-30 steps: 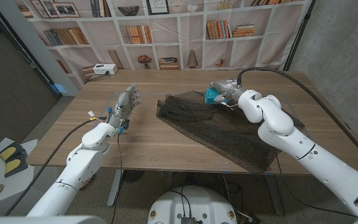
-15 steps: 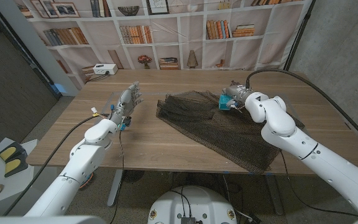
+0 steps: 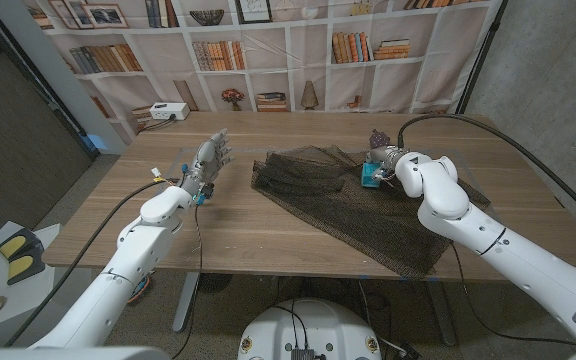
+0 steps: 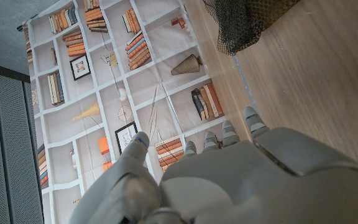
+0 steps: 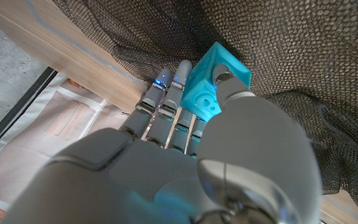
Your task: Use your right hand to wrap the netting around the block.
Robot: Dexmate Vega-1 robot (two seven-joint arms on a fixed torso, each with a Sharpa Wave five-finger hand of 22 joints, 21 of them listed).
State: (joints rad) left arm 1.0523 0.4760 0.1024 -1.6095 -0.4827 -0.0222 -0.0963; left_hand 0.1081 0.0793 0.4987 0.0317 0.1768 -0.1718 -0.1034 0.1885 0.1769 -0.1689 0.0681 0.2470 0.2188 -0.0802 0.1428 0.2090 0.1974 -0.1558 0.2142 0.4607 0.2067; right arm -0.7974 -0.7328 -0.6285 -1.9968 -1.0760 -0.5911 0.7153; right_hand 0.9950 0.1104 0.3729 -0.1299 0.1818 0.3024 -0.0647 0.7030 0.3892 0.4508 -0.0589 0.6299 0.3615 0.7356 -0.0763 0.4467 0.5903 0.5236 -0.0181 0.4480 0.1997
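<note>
Table (image 3: 268, 230): one netting (image 3: 358, 200), one block (image 3: 370, 175), one purple object.

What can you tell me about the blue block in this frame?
The block is a small turquoise cube, plastic by its look, with a round raised mark on one face. The right robot hand holds it between the thumb on one side and the fingers on the other, tilted, over the dark netting near the table's far right part. In the head view it shows as a blue spot at the hand's fingertips. No netting covers it yet.
</note>
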